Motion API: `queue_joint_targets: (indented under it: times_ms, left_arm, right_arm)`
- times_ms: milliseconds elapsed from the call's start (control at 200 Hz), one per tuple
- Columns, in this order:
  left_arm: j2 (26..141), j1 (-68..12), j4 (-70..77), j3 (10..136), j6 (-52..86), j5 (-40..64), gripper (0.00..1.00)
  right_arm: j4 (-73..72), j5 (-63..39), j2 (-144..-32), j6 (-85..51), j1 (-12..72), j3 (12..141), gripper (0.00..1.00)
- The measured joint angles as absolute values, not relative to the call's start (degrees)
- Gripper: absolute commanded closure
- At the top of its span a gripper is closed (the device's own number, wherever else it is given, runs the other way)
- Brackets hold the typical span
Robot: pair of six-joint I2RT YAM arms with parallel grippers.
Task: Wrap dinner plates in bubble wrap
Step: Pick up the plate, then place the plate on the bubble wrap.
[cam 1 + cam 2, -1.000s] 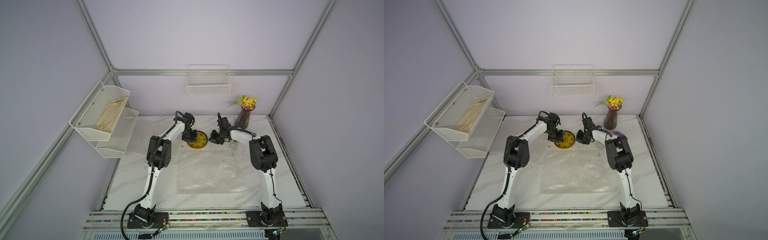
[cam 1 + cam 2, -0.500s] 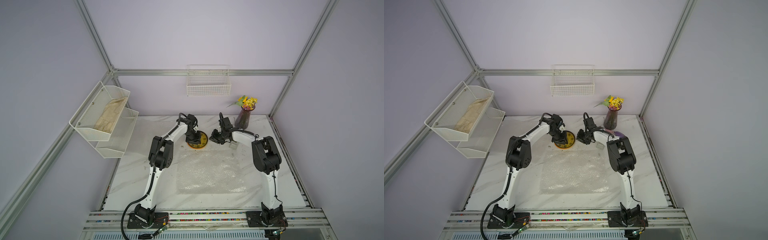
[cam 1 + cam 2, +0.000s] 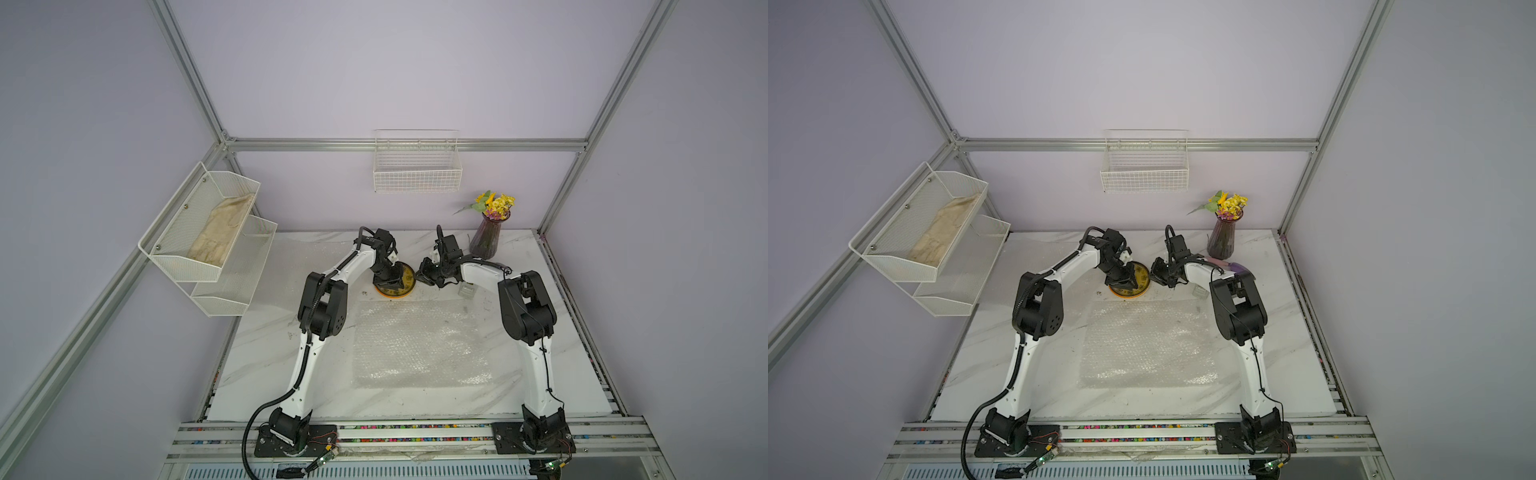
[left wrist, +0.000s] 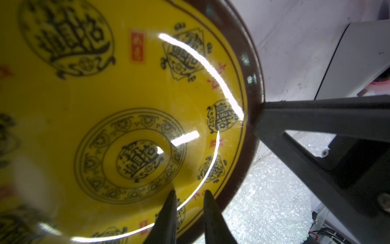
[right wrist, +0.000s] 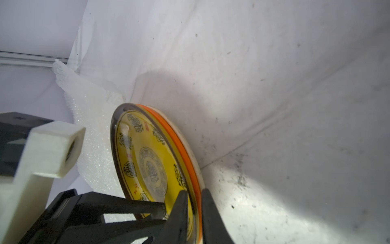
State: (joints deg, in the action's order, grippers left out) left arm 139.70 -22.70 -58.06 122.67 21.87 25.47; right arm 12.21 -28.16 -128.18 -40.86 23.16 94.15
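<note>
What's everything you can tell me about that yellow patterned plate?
The round yellow plate is glossy, ceramic-looking, with dark ornamental medallions, small red marks and a dark brown rim. It lies stacked atop a plain orange plate, just beyond the clear bubble wrap sheet on the marble table. The right fingers straddle its rim; the left fingers point at its face.

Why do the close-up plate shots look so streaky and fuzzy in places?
Left wrist view: bright curved glare streaks cross the yellow plate, whose near side is blurred. Right wrist view: the white block close to the lens is soft, and a broad shadow falls on the table. Both top views: evenly lit.
</note>
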Motion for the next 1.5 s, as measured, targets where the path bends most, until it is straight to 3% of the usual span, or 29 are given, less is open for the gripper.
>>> queue_joint_targets:
  times_ms: [180, 530, 735, 1080, 1330, 1500]
  left_arm:
    - [139.72, -22.74, -57.69, 122.69, 21.89, 25.67, 0.76]
    - [138.91, -22.85, -58.22, 122.78, 21.89, 23.86, 0.71]
    - [132.03, -21.69, -59.64, 122.78, 21.89, 20.40, 0.71]
    - [122.39, -19.31, -59.86, 121.86, 21.69, 17.87, 0.70]
    - [120.70, -19.57, -60.99, 113.71, 21.67, 17.21, 0.70]
    - [115.85, -19.94, -60.99, 106.39, 21.71, 16.80, 0.70]
  right_arm:
    - [12.51, -28.36, -128.25, -40.16, 23.16, 94.39, 1.00]
    - [14.37, -26.94, -127.81, -38.33, 23.31, 94.94, 1.00]
    - [18.31, -26.55, -124.05, -37.39, 23.31, 94.37, 1.00]
    - [23.88, -28.73, -106.48, -36.07, 23.31, 81.52, 1.00]
    - [29.98, -29.71, -88.25, -35.73, 24.12, 64.16, 1.00]
    - [30.52, -29.74, -83.53, -36.16, 25.17, 57.49, 1.00]
